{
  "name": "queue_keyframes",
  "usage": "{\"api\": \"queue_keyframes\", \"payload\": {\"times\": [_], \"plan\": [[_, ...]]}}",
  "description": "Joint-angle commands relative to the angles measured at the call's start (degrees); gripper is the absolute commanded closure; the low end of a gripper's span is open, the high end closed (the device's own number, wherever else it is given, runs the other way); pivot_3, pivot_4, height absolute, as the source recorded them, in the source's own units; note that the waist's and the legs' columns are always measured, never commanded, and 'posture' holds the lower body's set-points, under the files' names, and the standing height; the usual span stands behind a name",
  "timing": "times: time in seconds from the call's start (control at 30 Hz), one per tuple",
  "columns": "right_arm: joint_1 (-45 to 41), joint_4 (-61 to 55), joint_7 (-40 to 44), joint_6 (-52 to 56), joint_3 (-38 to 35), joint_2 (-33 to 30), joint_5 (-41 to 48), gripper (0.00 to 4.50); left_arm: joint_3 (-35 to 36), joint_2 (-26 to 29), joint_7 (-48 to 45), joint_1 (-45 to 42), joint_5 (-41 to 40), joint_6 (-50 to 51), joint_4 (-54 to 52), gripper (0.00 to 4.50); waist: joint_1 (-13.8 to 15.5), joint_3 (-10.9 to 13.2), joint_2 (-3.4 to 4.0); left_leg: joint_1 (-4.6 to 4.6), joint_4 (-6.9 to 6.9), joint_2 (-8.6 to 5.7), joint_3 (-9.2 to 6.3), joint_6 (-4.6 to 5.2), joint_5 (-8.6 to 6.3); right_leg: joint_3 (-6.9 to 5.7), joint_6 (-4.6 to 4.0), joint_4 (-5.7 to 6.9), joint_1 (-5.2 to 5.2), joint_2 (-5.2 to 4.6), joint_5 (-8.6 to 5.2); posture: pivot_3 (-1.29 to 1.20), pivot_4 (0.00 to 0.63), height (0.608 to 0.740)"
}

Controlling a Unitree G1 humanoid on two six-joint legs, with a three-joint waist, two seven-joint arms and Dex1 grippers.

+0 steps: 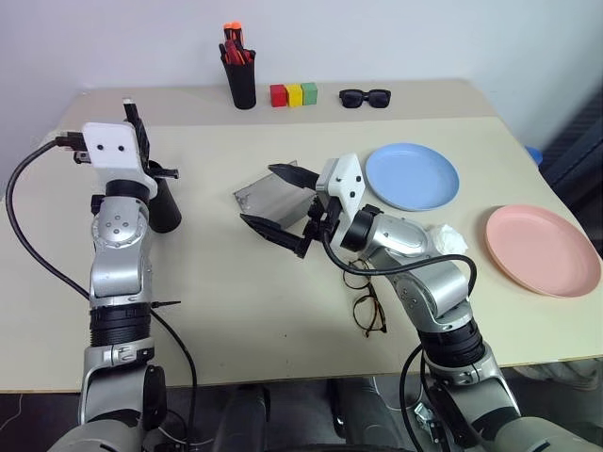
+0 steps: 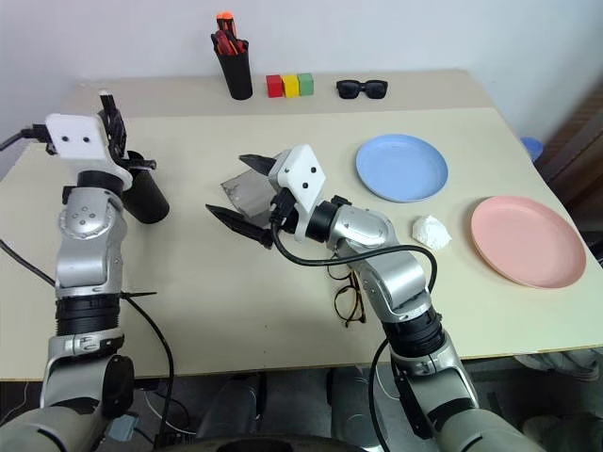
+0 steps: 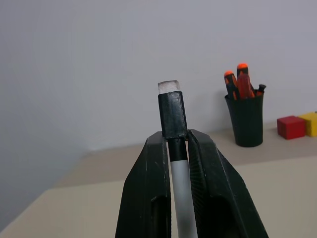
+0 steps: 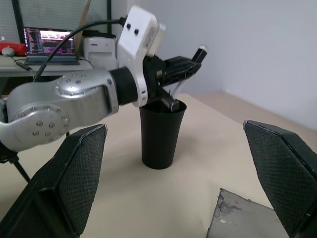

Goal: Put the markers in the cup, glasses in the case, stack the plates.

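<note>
My left gripper (image 1: 133, 111) is shut on a marker (image 3: 172, 111) with a white shaft, a black cap and a pale end. It hangs just above the black cup (image 4: 160, 134), and the marker's lower end reaches down to the cup's mouth. The cup (image 2: 147, 199) stands at the table's left. My right gripper (image 1: 279, 205) is open and empty at mid-table, raised in front of the grey case (image 1: 266, 193). The wire-frame glasses (image 1: 368, 309) lie near the front edge beside my right arm. The blue plate (image 1: 412, 176) and the pink plate (image 1: 542, 250) lie apart at the right.
At the back edge stand a black pen holder (image 1: 240, 83) with orange-red pens, three coloured blocks (image 1: 294, 94) and black sunglasses (image 1: 365, 97). A crumpled white scrap (image 2: 431, 232) lies between the plates.
</note>
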Motion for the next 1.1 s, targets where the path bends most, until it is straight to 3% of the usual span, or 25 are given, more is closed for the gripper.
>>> {"api": "queue_keyframes", "payload": {"times": [0.03,0.23,0.33,0.5,0.63,0.7,0.8,0.9,1.1], "plan": [[0.18,-1.58,-0.46,-0.49,0.18,0.31,0.21,0.00,0.43,0.62,1.84,0.51,1.77,-2.24,-1.97,4.47,0.07,0.00,0.00,0.00,0.00,0.00,0.00,0.00,0.00,0.00,0.00,0.00,0.00,0.00,0.00,0.00,0.150,0.740],[0.78,-1.73,-0.60,-0.46,0.27,0.10,0.15,0.00,0.60,0.47,3.13,2.09,2.24,-1.89,-2.72,4.47,0.11,0.00,0.00,-0.01,0.01,0.00,0.00,0.00,0.00,0.00,0.00,-0.01,0.01,-0.01,0.00,0.00,0.150,0.740],[0.74,-1.25,-0.40,-0.79,0.49,0.10,0.02,0.00,-0.05,0.78,3.54,3.42,3.36,-1.67,-3.37,3.23,0.02,0.00,0.00,0.00,0.00,0.00,0.00,0.00,0.00,0.00,0.00,0.00,0.00,0.00,0.00,0.00,0.150,0.740],[0.77,-0.99,-0.18,-0.95,0.73,0.07,0.07,0.00,0.38,0.35,4.20,3.60,3.37,-1.01,-3.88,0.71,0.08,0.00,0.00,0.00,0.00,0.00,0.00,0.00,0.00,0.00,0.00,0.00,0.00,0.00,0.00,0.00,0.150,0.740],[1.27,-1.29,-0.13,-0.69,0.52,-0.61,-0.01,0.00,1.00,-0.39,2.59,1.77,-0.36,-0.51,-6.08,0.71,0.13,0.00,0.00,0.00,0.00,0.00,0.00,0.00,0.00,0.00,0.00,0.00,0.00,-0.01,0.00,0.00,0.150,0.740],[1.81,-1.89,-0.21,-0.20,-0.12,-1.73,-0.01,0.00,-0.57,-0.55,-2.45,-0.67,-5.13,1.81,-8.46,0.71,0.39,0.00,0.00,-0.02,0.01,0.00,0.00,0.00,0.00,-0.01,0.00,0.00,0.01,-0.01,0.00,0.00,0.150,0.740],[2.85,-3.04,-0.52,0.48,-1.22,-3.81,-0.02,0.00,-5.39,0.95,-12.70,-3.52,-10.22,7.82,-11.24,0.71,0.54,0.00,0.00,-0.05,0.04,-0.02,0.00,0.00,0.00,-0.02,0.00,-0.04,0.03,-0.02,0.00,0.00,0.150,0.740],[4.84,-4.49,-0.35,0.38,-2.09,-7.86,-1.49,0.00,-11.12,3.25,-22.42,-5.61,-15.54,19.22,-13.70,0.05,0.34,0.00,0.00,-0.03,0.01,-0.02,0.00,0.00,0.00,-0.01,0.01,-0.05,0.04,-0.02,-0.01,0.00,0.150,0.740],[9.09,-6.49,3.30,0.74,-6.13,-18.86,-2.06,0.00,-21.86,7.05,-34.28,-7.38,-16.72,33.32,-11.19,0.05,-0.30,0.02,0.04,0.02,-0.02,0.00,0.00,0.02,-0.01,0.01,-0.01,-0.01,0.02,0.04,-0.02,0.00,0.150,0.740]]}}
